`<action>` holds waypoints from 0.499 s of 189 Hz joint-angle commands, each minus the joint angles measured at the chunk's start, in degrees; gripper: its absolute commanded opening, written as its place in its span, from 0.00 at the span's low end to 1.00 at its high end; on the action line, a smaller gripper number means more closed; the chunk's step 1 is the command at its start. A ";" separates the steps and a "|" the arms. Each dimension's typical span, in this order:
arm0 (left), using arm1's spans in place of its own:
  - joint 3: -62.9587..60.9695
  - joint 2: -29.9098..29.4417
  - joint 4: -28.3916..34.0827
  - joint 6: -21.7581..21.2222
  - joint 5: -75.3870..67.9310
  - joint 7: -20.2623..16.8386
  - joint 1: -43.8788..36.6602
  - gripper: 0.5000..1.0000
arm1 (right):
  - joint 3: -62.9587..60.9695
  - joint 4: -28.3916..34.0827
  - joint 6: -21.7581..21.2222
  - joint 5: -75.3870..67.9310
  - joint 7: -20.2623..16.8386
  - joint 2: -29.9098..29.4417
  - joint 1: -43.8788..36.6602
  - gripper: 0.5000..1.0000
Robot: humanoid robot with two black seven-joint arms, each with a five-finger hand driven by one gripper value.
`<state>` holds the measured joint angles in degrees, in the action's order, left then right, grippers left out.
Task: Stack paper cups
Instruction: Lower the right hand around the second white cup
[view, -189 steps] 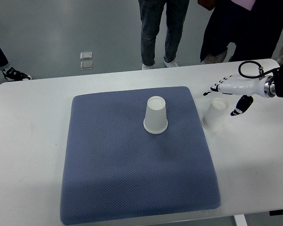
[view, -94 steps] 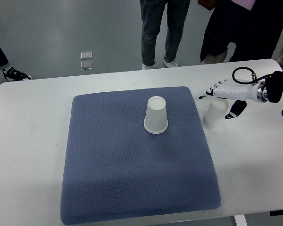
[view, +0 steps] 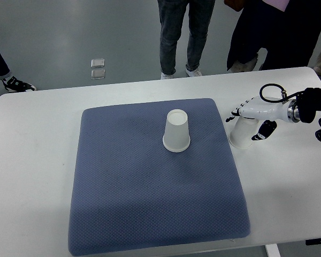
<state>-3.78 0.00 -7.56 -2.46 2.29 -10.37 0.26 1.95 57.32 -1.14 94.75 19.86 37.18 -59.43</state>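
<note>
A: Two paper cups are out, both upside down. One cup (view: 176, 131) stands on the blue mat (view: 150, 193), toward the mat's far edge and a little right of its middle. The other cup (view: 242, 133) stands on the bare white worktop (view: 37, 160), just off the mat's far right corner.

B: And the right hand (view: 251, 115)?

A: It sits over the top of that second cup. The dark fingertips (view: 231, 116) reach past the cup on the mat side, the thumb (view: 261, 131) hangs down on the side toward the worktop's right edge. The fingers look spread around the cup rather than closed; whether they touch it cannot be told from above.

B: What could go wrong?

A: The cup is light and thin. If the fingers close unevenly, the likely result is a nudge that tips it or slides it against the mat's edge. Too hard a squeeze would probably dent the wall, and a dented cup may not seat over the other. A loose hold could let it drop on the way across.

B: Anything inside either cup?

A: Both have their mouths down, so the insides are hidden. Only the closed bases show.

B: The left arm?

A: Not visible. People's legs stand beyond the worktop's far edge.
</note>
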 commanded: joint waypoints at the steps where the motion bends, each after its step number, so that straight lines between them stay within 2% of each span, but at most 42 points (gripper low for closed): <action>1: 0.00 0.00 0.00 0.00 0.00 0.00 0.00 1.00 | 0.16 -0.01 0.00 0.00 0.09 -0.09 -0.07 0.56; 65: 0.00 0.00 0.00 0.00 0.00 0.00 0.00 1.00 | 0.25 -1.16 0.00 0.00 0.09 -0.88 -0.07 0.39; 94: 0.00 0.00 0.00 0.00 0.00 0.00 0.00 1.00 | 0.25 -1.16 0.00 0.00 0.09 -0.88 -0.07 0.36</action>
<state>-3.78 0.00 -7.56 -2.46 2.29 -10.37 0.26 2.18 56.16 -1.14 94.75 19.95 36.30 -59.46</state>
